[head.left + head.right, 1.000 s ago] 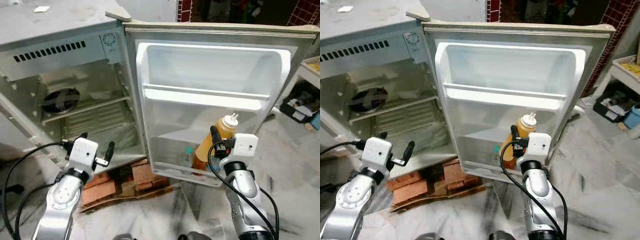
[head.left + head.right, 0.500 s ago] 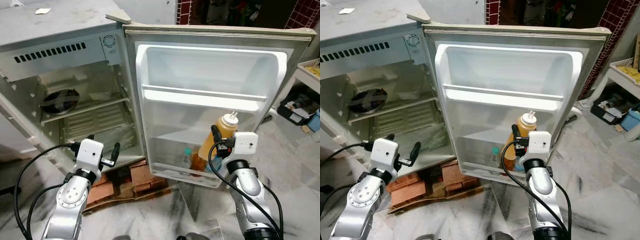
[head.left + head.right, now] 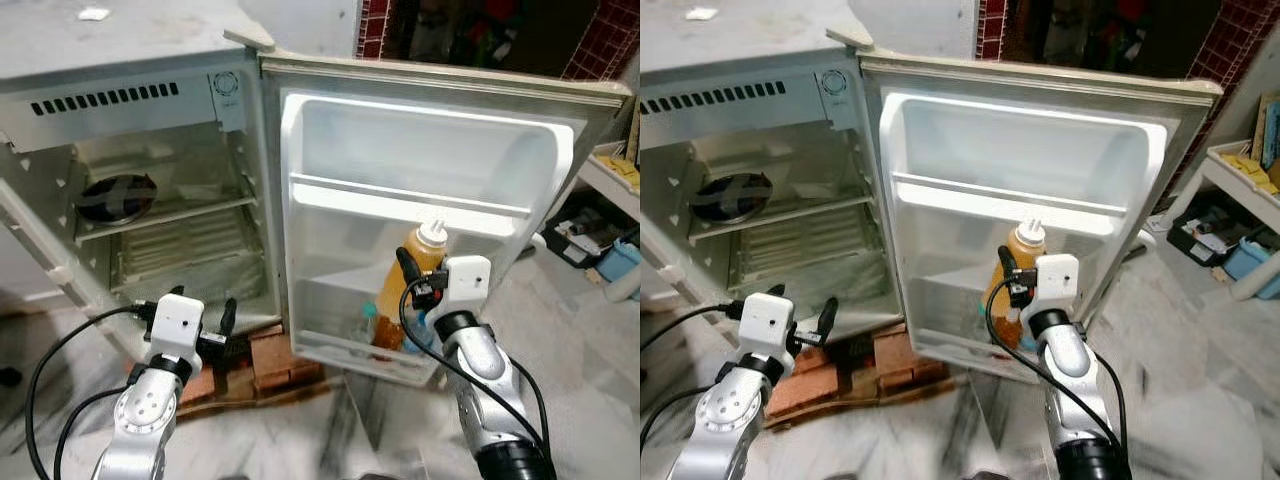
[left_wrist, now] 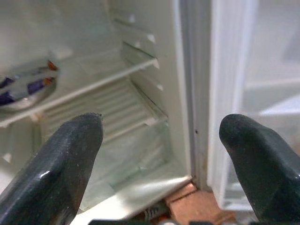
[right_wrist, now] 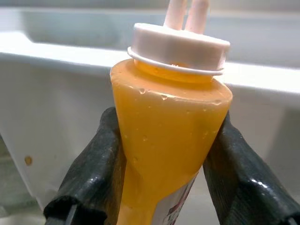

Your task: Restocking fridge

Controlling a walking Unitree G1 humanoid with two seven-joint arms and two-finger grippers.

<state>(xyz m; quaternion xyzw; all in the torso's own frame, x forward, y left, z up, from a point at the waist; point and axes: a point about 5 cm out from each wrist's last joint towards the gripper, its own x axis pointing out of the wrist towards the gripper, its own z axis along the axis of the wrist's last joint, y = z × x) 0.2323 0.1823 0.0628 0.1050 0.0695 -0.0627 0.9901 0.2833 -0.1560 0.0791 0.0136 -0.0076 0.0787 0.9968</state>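
- Right gripper (image 5: 161,154) clamps the soft orange plastic squeeze bottle with white nozzle cap (image 3: 417,272) at its shoulder, before the white fridge door's bottom shelf (image 3: 345,352)
- Probably squashy, slippery; grip gently
- Left gripper (image 4: 161,140) spread wide, empty

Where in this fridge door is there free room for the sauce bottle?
The upper door shelf looks bare along its length. The bottom door bin is crowded at the right, where the right gripper holds the sauce bottle beside a small bottle; its left stretch looks free.
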